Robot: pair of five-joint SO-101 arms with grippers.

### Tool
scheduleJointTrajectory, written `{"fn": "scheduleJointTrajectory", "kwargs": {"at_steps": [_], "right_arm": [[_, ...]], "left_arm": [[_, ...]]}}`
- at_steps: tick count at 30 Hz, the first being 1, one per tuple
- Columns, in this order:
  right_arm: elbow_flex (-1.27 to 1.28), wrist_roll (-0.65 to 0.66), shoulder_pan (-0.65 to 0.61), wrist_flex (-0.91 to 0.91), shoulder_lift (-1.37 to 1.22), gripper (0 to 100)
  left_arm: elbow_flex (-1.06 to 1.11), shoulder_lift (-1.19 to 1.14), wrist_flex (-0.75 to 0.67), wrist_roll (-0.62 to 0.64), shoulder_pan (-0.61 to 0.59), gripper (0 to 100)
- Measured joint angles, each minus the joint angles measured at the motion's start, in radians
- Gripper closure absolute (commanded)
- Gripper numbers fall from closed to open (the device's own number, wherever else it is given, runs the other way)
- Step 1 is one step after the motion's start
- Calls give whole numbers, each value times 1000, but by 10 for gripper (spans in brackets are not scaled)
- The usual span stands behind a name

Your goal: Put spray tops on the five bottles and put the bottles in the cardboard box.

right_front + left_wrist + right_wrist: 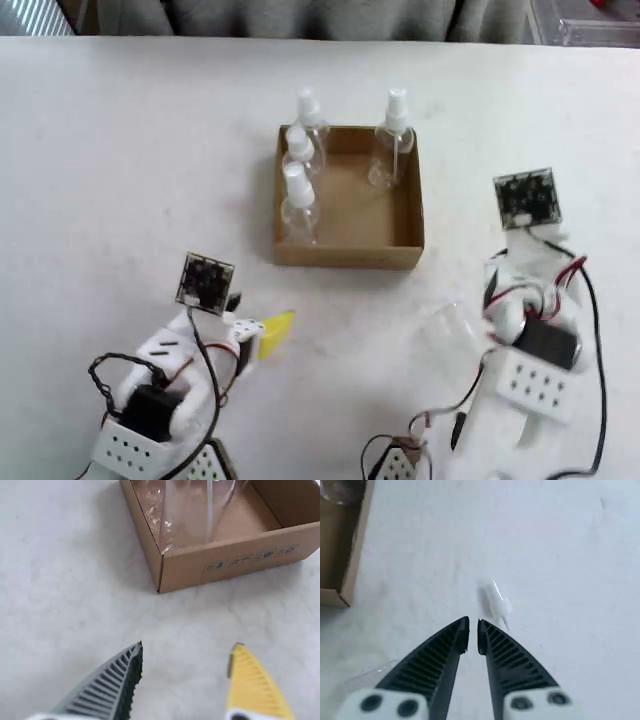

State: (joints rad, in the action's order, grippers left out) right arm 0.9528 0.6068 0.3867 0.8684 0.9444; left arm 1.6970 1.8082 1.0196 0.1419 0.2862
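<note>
Spray top (496, 602) is lying near the pressed-together right end effector (473, 625), likely next pick; left end effector (188, 650) is hanging spread.

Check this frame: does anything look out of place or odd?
One clear bottle lies on its side on the table, apparently uncapped, between the box and the right arm. A loose spray top lies just beyond the shut right tool. The other four bottles stand capped in the box.
</note>
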Motion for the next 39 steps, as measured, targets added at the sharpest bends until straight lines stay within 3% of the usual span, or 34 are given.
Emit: {"fn": "scheduleJointTrajectory", "kwargs": {"at_steps": [1,3,5,9,18,26,31,39], "right_arm": [[-41,21,14,-5,-75,980],[-133,61,35,-9,-230,974],[-230,92,58,-12,-393,929],[-414,117,84,-12,-689,825],[-680,117,92,-12,-1154,819],[-862,127,94,-14,-1399,824],[-902,127,95,-14,-1439,994],[-927,123,104,57,-1393,985]], "left_arm": [[0,0,0,0,0,985],[0,0,0,0,-2,953],[0,0,0,0,-2,930],[0,0,0,0,0,976],[0,0,0,0,-2,978],[0,0,0,0,-2,978],[0,0,2,0,-2,978],[0,0,2,0,-2,978]]}}
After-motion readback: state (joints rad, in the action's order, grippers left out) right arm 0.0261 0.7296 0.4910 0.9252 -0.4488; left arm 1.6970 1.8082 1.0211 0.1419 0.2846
